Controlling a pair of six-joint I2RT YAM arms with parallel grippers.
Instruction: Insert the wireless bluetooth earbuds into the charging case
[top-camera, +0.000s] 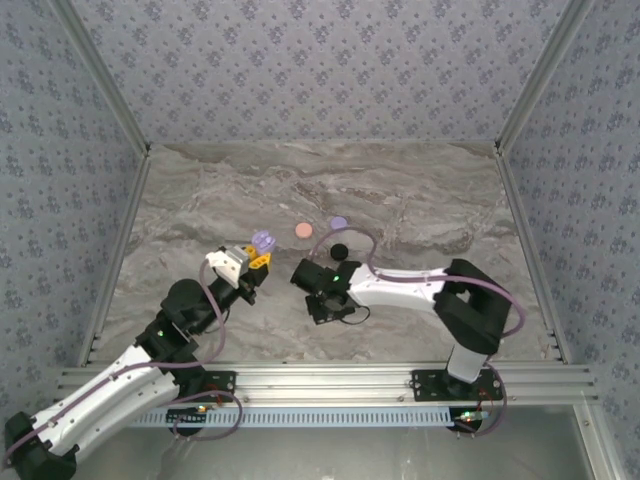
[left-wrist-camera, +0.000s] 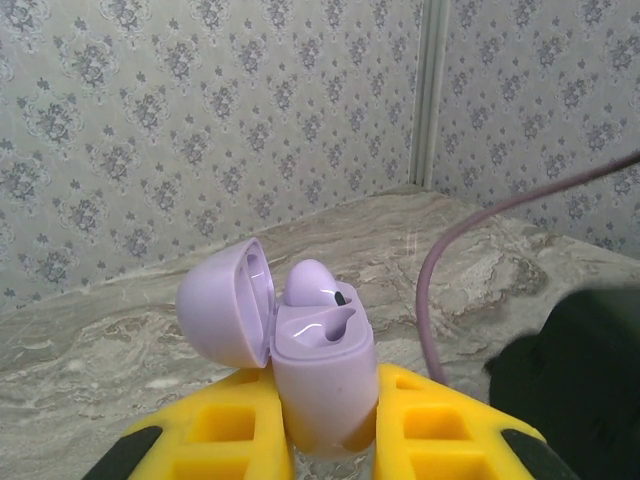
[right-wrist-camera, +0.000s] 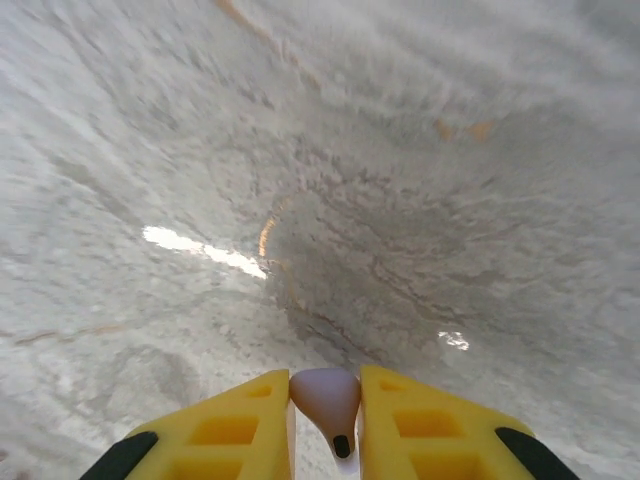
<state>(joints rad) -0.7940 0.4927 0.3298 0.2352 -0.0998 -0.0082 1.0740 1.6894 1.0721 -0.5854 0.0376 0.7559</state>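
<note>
Top external view: toward the left of the marble tabletop (top-camera: 420, 200), the left end effector (top-camera: 256, 259) is clamped around a lavender charging case (left-wrist-camera: 322, 365), lid open, with one earbud (left-wrist-camera: 310, 280) seated inside. Further right, the right end effector (right-wrist-camera: 326, 415) pinches a second earbud (right-wrist-camera: 322, 392), pale lavender, close above the tabletop.

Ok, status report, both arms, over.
Left gripper shut on open charging case, first earbud seated. Right gripper shut on second earbud. Nothing between them.
</note>
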